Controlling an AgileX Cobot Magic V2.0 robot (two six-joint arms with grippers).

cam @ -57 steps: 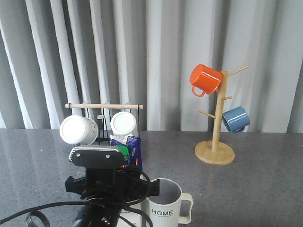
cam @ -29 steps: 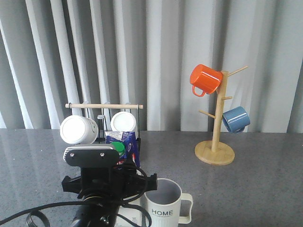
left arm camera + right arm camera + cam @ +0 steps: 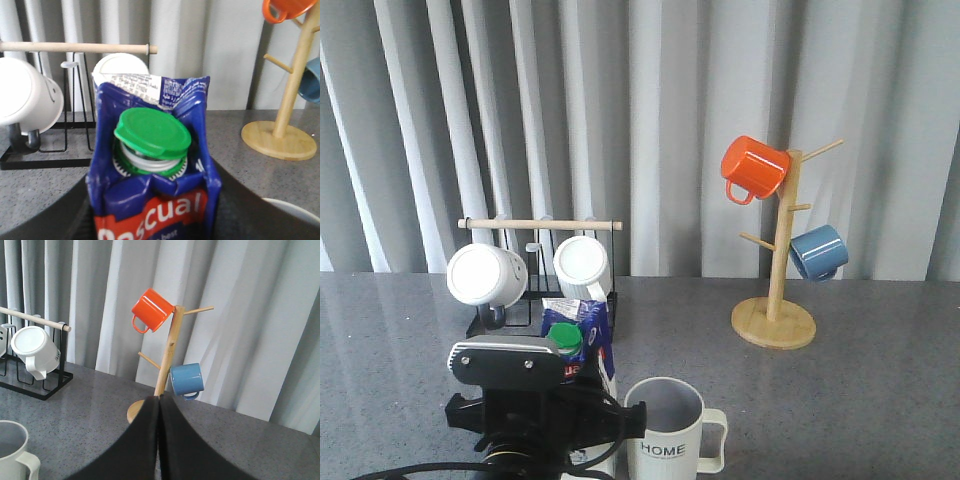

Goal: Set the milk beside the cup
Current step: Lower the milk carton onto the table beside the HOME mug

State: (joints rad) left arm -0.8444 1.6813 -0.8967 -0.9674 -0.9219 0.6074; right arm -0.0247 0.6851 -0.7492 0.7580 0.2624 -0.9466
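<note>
The milk (image 3: 582, 338) stands upright just left of the cup (image 3: 668, 424) on the desk (image 3: 840, 400), green cap facing the robot, held in the left tool (image 3: 152, 220), whose fingers are hidden, while the right tool (image 3: 159, 440) has its pads pressed together, holding nothing.

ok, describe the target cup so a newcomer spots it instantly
On the grey table, look at the near edge, just right of the milk carton held by the left arm. The cup there stands upright and alone. Unlike the rack's plain white mugs, it bears the dark word "HOME".
</note>
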